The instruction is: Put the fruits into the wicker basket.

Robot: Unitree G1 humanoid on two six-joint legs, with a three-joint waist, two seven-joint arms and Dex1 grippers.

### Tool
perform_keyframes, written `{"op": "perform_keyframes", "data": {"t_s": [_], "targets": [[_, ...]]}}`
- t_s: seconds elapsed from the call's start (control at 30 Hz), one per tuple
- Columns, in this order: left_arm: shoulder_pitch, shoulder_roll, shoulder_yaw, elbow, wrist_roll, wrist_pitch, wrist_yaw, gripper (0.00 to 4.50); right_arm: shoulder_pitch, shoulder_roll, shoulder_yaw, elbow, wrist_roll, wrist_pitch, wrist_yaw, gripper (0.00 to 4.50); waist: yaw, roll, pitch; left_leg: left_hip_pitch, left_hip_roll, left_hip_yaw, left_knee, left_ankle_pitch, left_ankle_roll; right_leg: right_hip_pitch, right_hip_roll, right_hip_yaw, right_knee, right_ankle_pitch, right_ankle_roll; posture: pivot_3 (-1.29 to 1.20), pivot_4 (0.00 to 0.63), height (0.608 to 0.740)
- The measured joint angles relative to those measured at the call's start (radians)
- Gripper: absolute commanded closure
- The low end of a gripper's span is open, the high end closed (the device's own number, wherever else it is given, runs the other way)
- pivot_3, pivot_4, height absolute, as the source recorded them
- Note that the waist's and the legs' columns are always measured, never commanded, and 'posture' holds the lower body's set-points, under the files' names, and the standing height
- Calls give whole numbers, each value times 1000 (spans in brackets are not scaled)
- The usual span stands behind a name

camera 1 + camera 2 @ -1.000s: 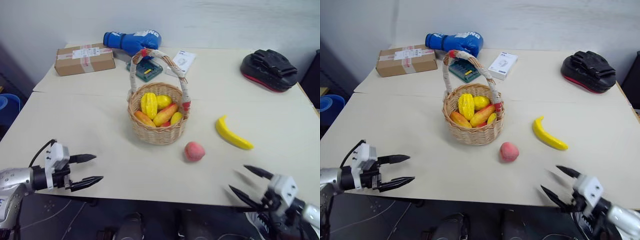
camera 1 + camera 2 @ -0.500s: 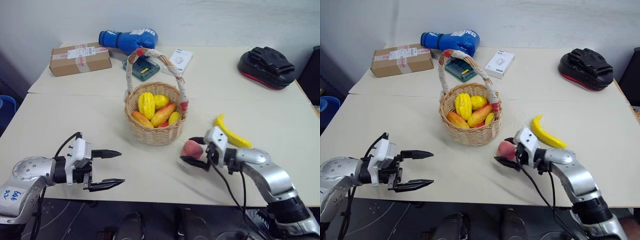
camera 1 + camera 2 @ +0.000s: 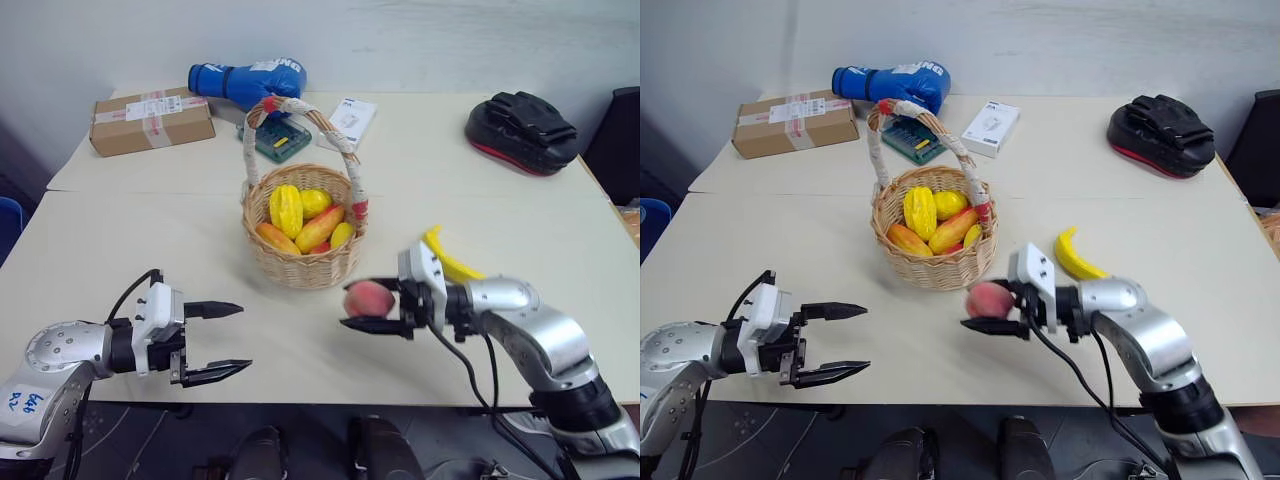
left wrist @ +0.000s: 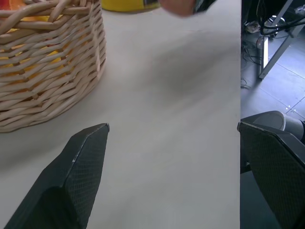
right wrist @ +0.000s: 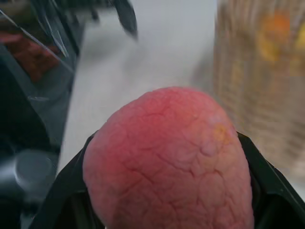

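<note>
The pink-red peach [image 3: 370, 297] hangs just above the table, in front of and to the right of the wicker basket [image 3: 300, 266], and my right gripper [image 3: 366, 304] is shut on it. In the right wrist view the peach [image 5: 171, 157] sits between the two black fingers with the basket's blurred wall beyond. The yellow banana [image 3: 455, 266] lies on the table behind my right wrist. My left gripper [image 3: 243, 337] is open with nothing in it, low near the front edge and left of the basket; its wrist view shows the basket's woven wall [image 4: 43, 71].
The basket holds a yellow starfruit [image 3: 285, 208] and orange-yellow mangoes [image 3: 322, 228] under its tall arched handle [image 3: 300, 108]. A blue boxing glove [image 3: 245, 78], a cardboard box [image 3: 150, 118], a white box [image 3: 348, 115] and a black pad [image 3: 518, 118] lie at the back.
My right gripper came in from the front right, shut on the peach and lifted it off the table, carrying it left toward the basket. My left gripper shifted slightly right early, then held still.
</note>
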Motion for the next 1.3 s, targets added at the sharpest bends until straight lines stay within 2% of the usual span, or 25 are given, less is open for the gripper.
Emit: {"op": "perform_keyframes", "data": {"t_s": [0.07,0.13,0.27,0.33,0.4,0.47,0.57,0.7,0.77,0.87,0.97,1.07,1.17,1.3], "targets": [[-27,-31,12,-1,-20,4,24,0,-113,83,10,7,-18,15,-85,1962,4,0,0,-1,0,-1,0,1,-1,-1,0,0,0,0,-1,0,150,740],[-46,-39,34,-4,-55,31,44,0,-202,111,26,37,-66,16,-148,1962,8,0,0,-2,0,-2,0,1,-2,-1,-1,0,0,0,-1,0,150,740],[-43,-28,51,2,-42,34,54,0,-277,148,104,142,-219,20,-264,1962,8,-1,-1,-11,-3,-1,4,2,-3,-8,-3,0,0,0,0,0,150,740],[-44,-31,50,9,-28,18,57,0,-279,215,142,214,-320,-4,-375,1243,7,-1,-1,-18,-3,1,11,1,-2,-15,-3,-1,4,0,0,0,150,740],[-47,-47,50,9,-28,16,69,0,-284,231,161,250,-381,-26,-424,642,6,-1,0,-24,-3,2,13,2,-1,-20,-3,0,9,1,3,0,150,740],[-49,-79,51,9,-34,17,93,0,-286,239,164,265,-418,-51,-442,10,7,-1,0,-26,-4,1,15,2,0,-21,-2,-1,9,2,4,0,150,740],[-53,-103,58,-1,-51,22,117,0,-282,270,159,258,-402,-111,-402,10,6,-1,0,-26,-3,1,15,2,1,-21,-2,-1,9,3,5,0,150,740],[-71,-108,60,-7,-57,25,129,0,-254,305,86,184,-259,-182,-288,10,8,-1,0,-26,-3,0,14,2,1,-20,0,-2,9,3,5,0,150,740],[-77,-108,59,-7,-57,28,130,0,-210,272,17,125,-142,-181,-204,10,14,-1,-1,-26,-4,-3,14,2,2,-18,0,-4,7,3,5,0,150,740],[-83,-113,46,-8,-51,8,117,0,-81,159,-90,9,41,-106,-103,10,21,-1,-1,-26,-6,-2,15,-4,12,-15,-3,-3,5,4,7,0,150,740],[-86,-102,9,-7,-27,-15,83,0,105,25,-179,-91,120,-76,-45,10,24,-1,-1,-25,-6,-1,15,-5,13,-14,-3,-3,-3,5,10,0,150,740],[-89,-87,-38,-6,-8,-46,26,0,373,-53,-329,-118,107,-135,-10,10,36,-1,-1,-25,-6,0,15,-5,13,-15,-1,-3,-3,5,10,0,150,740],[-124,-93,-102,-5,22,-90,-16,0,611,-84,-481,-11,-10,-343,57,10,43,-1,-1,-23,-7,1,16,-4,13,-13,0,-3,-2,6,10,0,150,740],[-182,-100,-189,15,82,-146,-64,0,763,-76,-628,140,-101,-568,77,10,36,0,0,-10,-6,3,15,-5,13,-1,2,0,-4,6,11,0,150,740]]}}
